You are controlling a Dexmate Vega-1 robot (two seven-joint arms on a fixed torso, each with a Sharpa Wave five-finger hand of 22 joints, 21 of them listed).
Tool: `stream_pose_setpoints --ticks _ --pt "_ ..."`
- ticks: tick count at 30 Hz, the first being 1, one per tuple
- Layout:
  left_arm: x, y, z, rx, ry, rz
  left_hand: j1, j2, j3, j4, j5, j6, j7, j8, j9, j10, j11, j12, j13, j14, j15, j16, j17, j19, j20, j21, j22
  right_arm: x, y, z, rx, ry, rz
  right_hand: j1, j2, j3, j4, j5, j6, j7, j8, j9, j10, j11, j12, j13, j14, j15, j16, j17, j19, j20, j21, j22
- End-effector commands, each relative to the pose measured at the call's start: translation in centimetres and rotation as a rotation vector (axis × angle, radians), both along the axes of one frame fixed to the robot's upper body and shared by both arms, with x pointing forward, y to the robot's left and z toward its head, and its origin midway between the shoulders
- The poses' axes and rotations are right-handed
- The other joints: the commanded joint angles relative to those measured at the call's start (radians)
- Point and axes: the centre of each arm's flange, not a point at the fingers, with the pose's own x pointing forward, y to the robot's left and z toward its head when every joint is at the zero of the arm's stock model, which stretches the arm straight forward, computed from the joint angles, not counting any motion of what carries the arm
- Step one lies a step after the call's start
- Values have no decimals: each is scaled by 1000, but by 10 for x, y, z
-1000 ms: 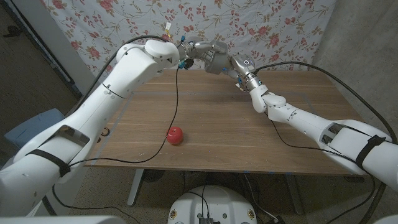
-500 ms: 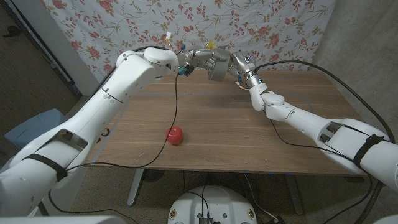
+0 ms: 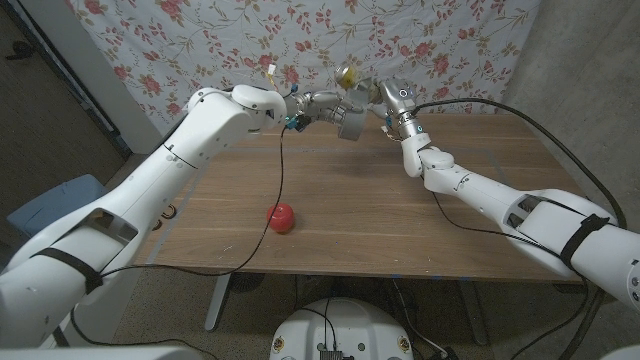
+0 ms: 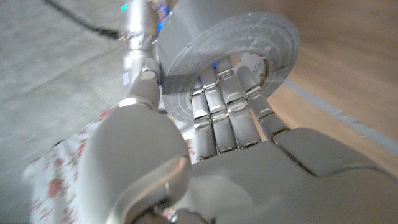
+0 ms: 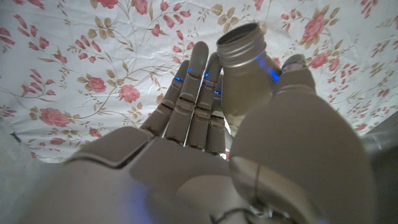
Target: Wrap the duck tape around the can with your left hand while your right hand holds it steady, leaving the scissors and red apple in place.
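- Nearest you, the red apple (image 3: 282,217) sat alone on the counter (image 3: 380,215).
- Farther back, above the counter's far edge, your left hand (image 3: 322,101) had its fingers (image 4: 214,99) through the duck tape (image 3: 352,124) roll, gripping it.
- Just beside it, your right hand (image 3: 385,100) clasped the can (image 5: 247,74), fingers closed around it, against the floral backdrop (image 3: 300,40).

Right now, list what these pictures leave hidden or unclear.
- Scissors: cannot be picked out on the table in the head view.
- Tape roll: whether a strip reaches the can is hidden by the left hand and right hand.
- The can's lower part: covered by the right hand, right wrist view.
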Motion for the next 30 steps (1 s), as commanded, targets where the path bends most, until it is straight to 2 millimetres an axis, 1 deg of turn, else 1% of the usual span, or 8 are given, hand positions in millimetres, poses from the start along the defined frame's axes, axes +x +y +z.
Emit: stream_pose_setpoints --ticks 1,3,6,12,15,19,23,30 --pt "3 11 -20 50 -26 195 139 133 117 109 5 5 -8 4 -3 179 -184 -6 -8 90 -143 -4 -4 13 -3 7 3 5 -8 0 78 -19 -12 152 164 4 1 8 317 -189 9 4 131 -122 0 2 77 -167 -4 5 -1 -76 8 2" --pt "-5 14 -21 80 -108 315 139 133 118 108 4 6 -7 1 -5 182 -186 -11 -17 92 -144 -5 -5 15 -6 9 3 6 -11 1 74 -18 -10 152 164 4 1 8 318 -188 9 4 130 -122 -1 2 76 -168 -5 6 0 -76 9 2" --pt "-9 19 -20 92 -167 423 138 132 119 109 4 6 -6 -2 -7 182 -184 -14 -20 91 -145 -9 -8 15 -7 10 3 7 -11 2 71 -23 -5 153 164 2 1 8 318 -188 7 4 132 -123 0 4 76 -168 -5 8 -1 -76 10 2" --pt "-7 31 -14 104 -201 553 136 131 121 110 3 7 -6 -4 -7 182 -184 -19 -23 93 -145 -13 -12 15 -8 11 2 3 -12 0 81 -46 15 154 163 -1 2 8 319 -188 6 5 133 -124 -2 3 74 -168 -7 12 -3 -77 12 2" --pt "-1 38 -13 96 -211 590 135 130 122 110 3 9 -6 -5 -8 183 -185 -21 -23 92 -146 -16 -14 15 -9 12 2 -1 -14 -2 106 -64 50 154 164 -1 3 8 319 -189 5 6 135 -122 -2 2 74 -168 -7 13 -3 -77 13 1" --pt "11 44 -14 70 -188 575 134 132 120 112 2 9 -7 -8 -9 183 -184 -25 -27 87 -143 -17 -11 10 -10 11 2 -9 -16 -5 132 -102 102 155 164 -3 3 8 318 -189 4 7 134 -123 -3 3 73 -168 -8 15 -5 -77 14 1" --pt "24 47 -12 11 -152 485 132 131 119 112 2 5 -8 -10 -6 181 -185 -26 -25 85 -142 -19 -11 7 -11 11 2 -18 -13 -5 181 -103 195 156 164 -4 3 8 320 -191 2 6 135 -125 -5 2 72 -168 -9 17 -6 -78 15 1" --pt "37 41 -6 -36 -127 376 131 133 117 114 2 2 -10 -10 2 178 -184 -22 -12 82 -143 -19 -7 2 -11 11 1 -31 -6 -4 251 -32 401 157 164 -8 5 8 320 -190 0 8 132 -123 -6 5 71 -168 -10 22 -5 -84 18 1"
